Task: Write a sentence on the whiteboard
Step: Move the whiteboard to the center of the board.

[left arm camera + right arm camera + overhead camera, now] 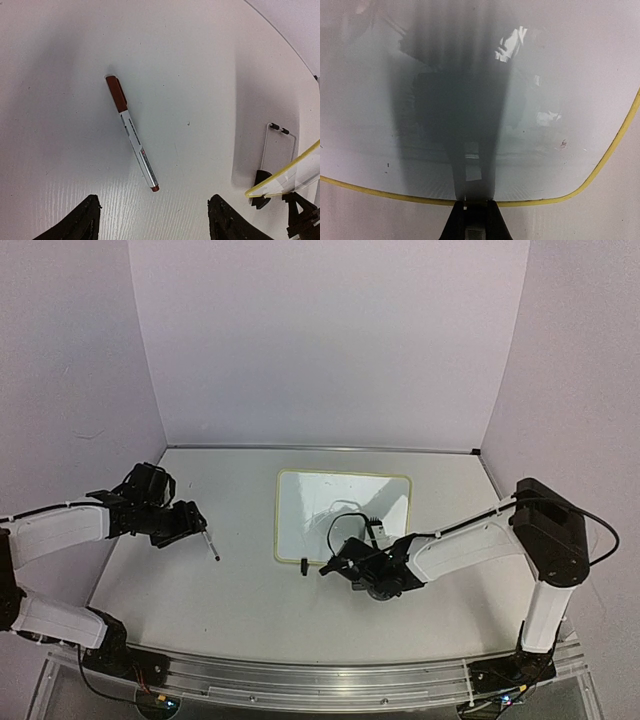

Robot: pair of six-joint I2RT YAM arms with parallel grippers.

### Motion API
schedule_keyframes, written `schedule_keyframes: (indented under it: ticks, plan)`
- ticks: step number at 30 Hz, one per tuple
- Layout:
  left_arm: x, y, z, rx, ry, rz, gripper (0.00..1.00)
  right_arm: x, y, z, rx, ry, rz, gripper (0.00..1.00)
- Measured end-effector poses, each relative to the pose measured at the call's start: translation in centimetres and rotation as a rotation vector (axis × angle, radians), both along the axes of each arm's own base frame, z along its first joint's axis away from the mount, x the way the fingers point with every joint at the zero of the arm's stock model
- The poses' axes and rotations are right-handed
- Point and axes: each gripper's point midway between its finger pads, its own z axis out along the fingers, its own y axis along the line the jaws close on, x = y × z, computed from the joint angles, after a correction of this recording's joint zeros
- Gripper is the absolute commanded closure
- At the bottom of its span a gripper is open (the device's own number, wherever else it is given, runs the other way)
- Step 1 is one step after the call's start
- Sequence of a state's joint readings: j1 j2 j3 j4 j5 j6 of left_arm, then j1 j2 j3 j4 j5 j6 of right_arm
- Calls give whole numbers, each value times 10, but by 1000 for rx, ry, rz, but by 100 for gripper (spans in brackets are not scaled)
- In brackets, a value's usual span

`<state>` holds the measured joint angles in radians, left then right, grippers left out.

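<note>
Top view first: the whiteboard (310, 510) lies flat mid-table (200, 610), and I can't see any words on it. My left pincer (200, 527) hovers just beside the marker (212, 547), off to the board's left. My right pincer (328, 567) sits at the board's near edge.

Left wrist view: my fingertips (85, 220) are spread wide with nothing between them. The marker lies loose on the table just ahead, red cap (116, 93) on. I'd guess it's light, stiff and a bit slick, so I'd grab mid-barrel and leave the cap end free to pull off. The board's corner and wire stand (278, 131) show at the right.

Right wrist view: this pincer is pinched fully closed with nothing in it, tips right at the yellow frame (615, 145). I can't tell if it's actually pressing down. The board looks light, rigid and glossy, so it will probably skate around when written on. I'd pin it by the frame, not the slippery face.
</note>
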<state>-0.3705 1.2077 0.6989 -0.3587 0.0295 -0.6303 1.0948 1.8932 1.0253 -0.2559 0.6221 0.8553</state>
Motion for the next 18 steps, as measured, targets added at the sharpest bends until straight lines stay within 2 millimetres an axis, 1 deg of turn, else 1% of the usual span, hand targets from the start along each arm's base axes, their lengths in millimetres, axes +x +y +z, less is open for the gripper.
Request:
schedule_keyframes:
  ticks: [4, 6, 8, 10, 13, 15, 18]
  plan:
    - [6, 2, -14, -2, 27, 23, 31, -4, 1, 0, 5, 1, 4, 75]
    - [9, 2, -23, -1, 47, 34, 33, -5, 3, 1, 9, 5, 14, 63]
    - [10, 3, -35, 7, 77, 42, 33, -8, 7, 4, 17, 5, 27, 55]
    - [10, 4, -46, 19, 112, 51, 33, -11, 10, 9, 26, 3, 43, 49]
    - [12, 6, -58, 37, 147, 73, 33, -14, 14, 19, 48, -5, 61, 42]
    - [17, 9, -61, 51, 152, 89, 34, -17, 13, 26, 66, -9, 68, 40]
    - [25, 12, -60, 63, 145, 112, 35, -22, 9, 33, 84, -9, 75, 36]
